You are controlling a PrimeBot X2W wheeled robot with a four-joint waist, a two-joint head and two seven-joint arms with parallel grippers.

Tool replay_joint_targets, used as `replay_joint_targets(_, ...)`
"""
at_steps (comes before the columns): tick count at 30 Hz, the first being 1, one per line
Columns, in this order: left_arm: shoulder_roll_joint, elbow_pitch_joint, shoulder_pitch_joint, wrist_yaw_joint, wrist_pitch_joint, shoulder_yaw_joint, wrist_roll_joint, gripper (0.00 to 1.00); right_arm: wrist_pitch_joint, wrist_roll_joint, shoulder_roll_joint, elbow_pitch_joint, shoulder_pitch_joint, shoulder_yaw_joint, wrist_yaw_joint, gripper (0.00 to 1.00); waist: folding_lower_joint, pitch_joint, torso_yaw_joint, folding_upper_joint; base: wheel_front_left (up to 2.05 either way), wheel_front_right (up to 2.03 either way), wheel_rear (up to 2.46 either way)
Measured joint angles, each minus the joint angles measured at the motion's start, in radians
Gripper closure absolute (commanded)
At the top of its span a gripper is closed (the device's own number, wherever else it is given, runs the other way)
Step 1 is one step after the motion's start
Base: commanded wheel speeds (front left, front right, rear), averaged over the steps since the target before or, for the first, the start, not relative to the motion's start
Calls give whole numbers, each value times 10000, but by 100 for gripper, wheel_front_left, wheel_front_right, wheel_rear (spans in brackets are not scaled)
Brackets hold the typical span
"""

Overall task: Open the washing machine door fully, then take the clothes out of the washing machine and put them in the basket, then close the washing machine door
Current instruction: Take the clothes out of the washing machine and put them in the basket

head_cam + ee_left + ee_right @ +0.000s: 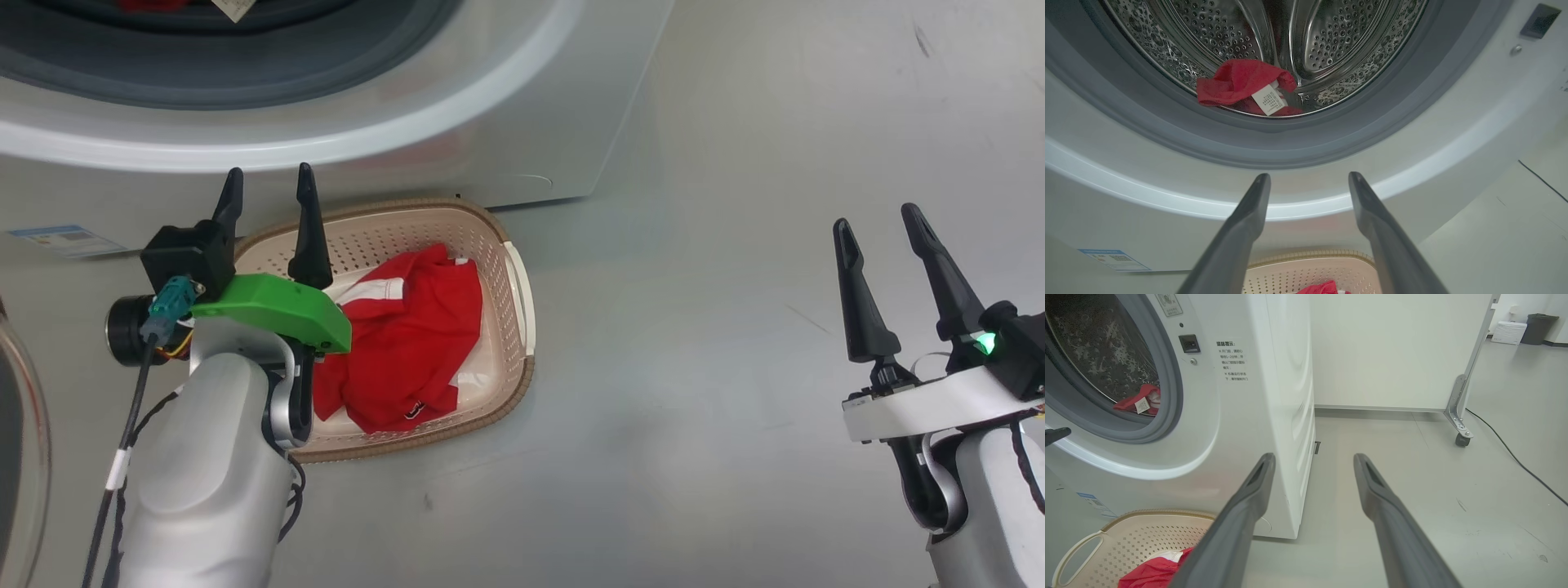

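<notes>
The white washing machine (522, 122) stands with its drum mouth uncovered. The washing machine door (20, 457) shows as a curved glass edge at the far left. Red clothes (408, 335) with a white stripe lie in the cream basket (510, 327) on the floor in front of the machine. Another red garment with a white tag (1245, 85) lies at the drum's front lip, also in the right wrist view (1141, 401). My left gripper (269, 184) hangs open and empty above the basket's left end, pointing at the machine. My right gripper (878, 224) stays open and empty over bare floor at the right.
A blue sticker (61, 239) marks the machine's lower front. In the right wrist view a white panel on a castor (1461, 439) stands behind the machine, with a black cable (1515, 457) across the grey floor. A dark bin (1537, 328) sits far off.
</notes>
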Motion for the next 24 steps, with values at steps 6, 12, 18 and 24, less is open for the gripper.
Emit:
replay_joint_targets(6,4,-1402,951,13,2,-201,552,0,0,-178,35,159,481,-150,0,0,0,-751,407,0,0,0,0)
replay_joint_targets(12,6,-2345,1939,50,2,-320,1174,0,0,-336,171,391,1009,-184,-6,0,0,-1541,770,0,0,0,0)
replay_joint_targets(18,17,-2867,3126,92,2,-330,1522,0,0,-403,545,470,1413,-182,-81,0,0,-2320,1018,0,0,0,0)
replay_joint_targets(24,42,-3300,4121,92,2,-293,1530,0,0,-405,930,495,1932,-79,-205,0,0,-3013,1146,0,0,0,0)
